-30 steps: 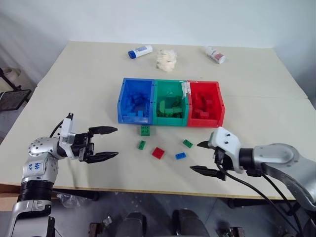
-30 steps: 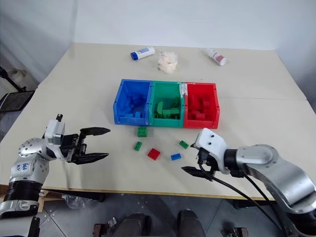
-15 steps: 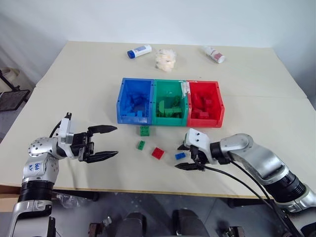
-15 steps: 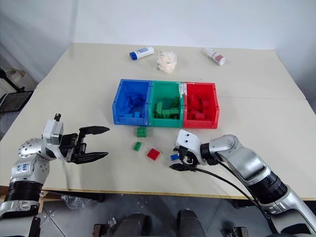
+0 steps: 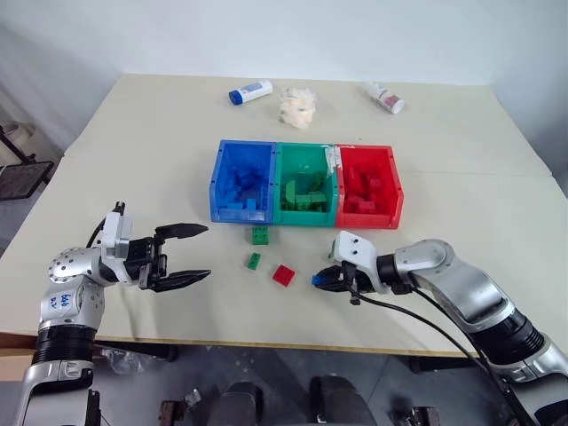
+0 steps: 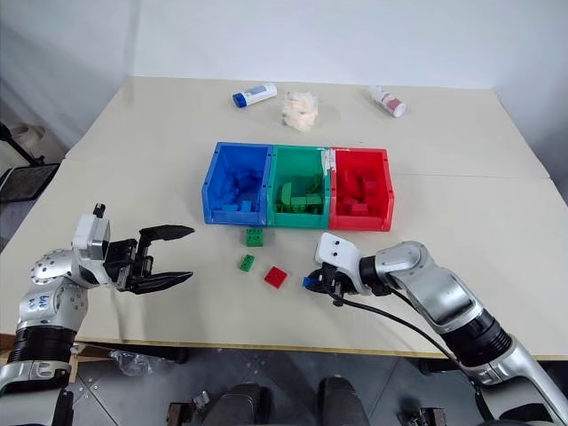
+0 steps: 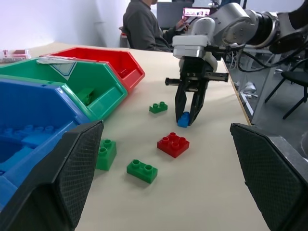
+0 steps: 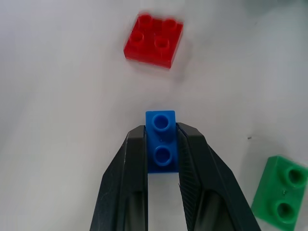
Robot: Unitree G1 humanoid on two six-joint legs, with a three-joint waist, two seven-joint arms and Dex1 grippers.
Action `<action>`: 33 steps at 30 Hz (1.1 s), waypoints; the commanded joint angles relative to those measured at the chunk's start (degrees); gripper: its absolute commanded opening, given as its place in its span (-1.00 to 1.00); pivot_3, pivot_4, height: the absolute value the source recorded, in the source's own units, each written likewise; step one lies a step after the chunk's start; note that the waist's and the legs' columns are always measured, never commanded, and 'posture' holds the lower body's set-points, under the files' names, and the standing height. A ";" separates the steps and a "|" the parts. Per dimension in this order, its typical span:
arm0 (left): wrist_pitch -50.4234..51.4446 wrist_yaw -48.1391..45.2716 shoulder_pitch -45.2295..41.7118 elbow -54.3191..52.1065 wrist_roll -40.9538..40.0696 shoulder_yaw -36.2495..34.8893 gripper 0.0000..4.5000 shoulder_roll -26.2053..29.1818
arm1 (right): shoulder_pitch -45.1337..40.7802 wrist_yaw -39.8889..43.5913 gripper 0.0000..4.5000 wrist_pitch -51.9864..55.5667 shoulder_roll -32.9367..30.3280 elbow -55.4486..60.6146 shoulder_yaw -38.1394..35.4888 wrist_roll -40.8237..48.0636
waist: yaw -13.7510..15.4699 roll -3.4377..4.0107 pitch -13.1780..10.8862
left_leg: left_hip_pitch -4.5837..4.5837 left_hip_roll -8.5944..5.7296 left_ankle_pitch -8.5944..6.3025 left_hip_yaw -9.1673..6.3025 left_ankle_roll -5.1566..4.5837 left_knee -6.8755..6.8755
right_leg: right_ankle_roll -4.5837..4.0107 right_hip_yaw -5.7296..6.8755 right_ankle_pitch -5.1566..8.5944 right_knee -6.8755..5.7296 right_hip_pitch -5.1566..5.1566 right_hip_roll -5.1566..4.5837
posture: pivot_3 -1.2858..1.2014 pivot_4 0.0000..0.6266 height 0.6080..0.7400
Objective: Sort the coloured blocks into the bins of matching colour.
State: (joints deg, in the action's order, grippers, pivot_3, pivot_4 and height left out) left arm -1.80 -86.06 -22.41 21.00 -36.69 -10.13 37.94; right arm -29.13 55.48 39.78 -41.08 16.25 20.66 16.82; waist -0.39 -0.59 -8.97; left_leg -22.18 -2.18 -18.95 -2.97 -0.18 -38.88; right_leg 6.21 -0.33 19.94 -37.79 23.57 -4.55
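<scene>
Between closed right gripper [image 8: 162,144] fingers: small blue studded plastic brick [image 8: 161,139], long axis along them; blue plastic bin [image 5: 241,182] up-left. Left gripper [image 5: 182,256] wide open, empty.

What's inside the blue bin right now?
The blue bin holds several blue blocks piled toward its front and middle. Its front wall hides whatever lies lowest against it, so an exact count isn't possible.

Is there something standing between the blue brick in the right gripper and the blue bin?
Only loose bricks: the red brick and a green brick lie on the table between the blue brick and the blue bin.
</scene>
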 commanded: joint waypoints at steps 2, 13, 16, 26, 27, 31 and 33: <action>-1.44 -6.42 -1.83 1.30 -1.41 0.56 1.00 -0.16 | -1.14 -3.96 -0.80 7.52 0.33 8.97 -9.08 4.88 | 0.10 0.01 -0.01 | -0.01 0.00 0.00 0.00 0.00 0.00 | 0.00 0.00 0.00 0.00 0.01 0.00 | 0.03 -0.52 1.00; -7.02 -6.44 -4.69 6.60 -0.36 4.17 1.00 -1.32 | -19.74 -17.64 -0.80 11.08 14.32 -4.13 -14.63 4.77 | -1.26 0.03 -0.02 | 0.00 0.00 0.02 -0.04 0.06 0.01 | 0.00 0.01 0.00 -0.10 0.05 0.01 | 0.03 -0.52 1.00; -7.68 -6.26 -5.15 7.06 0.32 4.00 1.00 -2.17 | -23.40 -18.22 -0.80 2.60 19.31 -14.24 -11.41 0.90 | -1.67 0.03 -0.02 | -0.01 -0.02 0.02 -0.04 0.06 0.08 | 0.00 0.02 0.00 -0.27 0.10 0.01 | 0.03 -0.52 1.00; -7.08 -3.91 -3.79 3.92 0.34 2.59 1.00 -1.69 | -34.06 -19.87 -0.80 -25.87 34.21 -49.26 -11.44 -6.35 | -4.21 0.07 -0.04 | 0.01 -0.05 0.03 -0.11 0.08 0.04 | 0.00 0.13 0.00 -0.56 0.14 0.00 | 0.03 -0.52 1.00; -6.88 -3.64 -3.54 3.46 0.30 2.38 1.00 -1.56 | -34.72 -19.27 -0.64 -27.88 35.28 -50.98 -11.51 -6.46 | -4.39 0.07 -0.04 | 0.00 -0.06 0.04 -0.16 0.08 0.03 | 0.00 0.15 0.00 -0.61 0.14 0.00 | 0.03 -0.52 1.00; -6.66 -3.26 -2.87 2.61 0.35 1.76 1.00 -1.34 | -35.22 -17.30 -0.11 -31.67 38.26 -53.88 -11.43 -6.46 | -4.75 0.09 -0.05 | 0.01 -0.05 0.05 -0.24 0.11 0.03 | 0.00 0.18 0.00 -0.67 0.14 0.00 | 0.03 -0.52 1.00; -6.50 -3.11 -2.89 2.48 0.32 1.56 1.00 -1.36 | -34.41 -16.03 0.18 -32.14 38.71 -53.34 -11.08 -6.59 | -4.82 0.13 -0.07 | 0.02 -0.05 0.05 -0.26 0.12 0.03 | 0.00 0.18 0.00 -0.71 0.14 0.00 | 0.03 -0.52 1.00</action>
State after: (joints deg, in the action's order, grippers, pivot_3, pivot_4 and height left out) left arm -8.22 -86.02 -25.62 25.15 -36.06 -7.07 35.99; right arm -63.05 38.26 9.41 -2.68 -38.68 10.41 10.15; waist -5.21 -0.46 -9.03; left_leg -22.16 -2.23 -18.90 -3.23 -0.06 -38.85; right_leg 6.20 -0.15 19.94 -38.50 23.72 -4.55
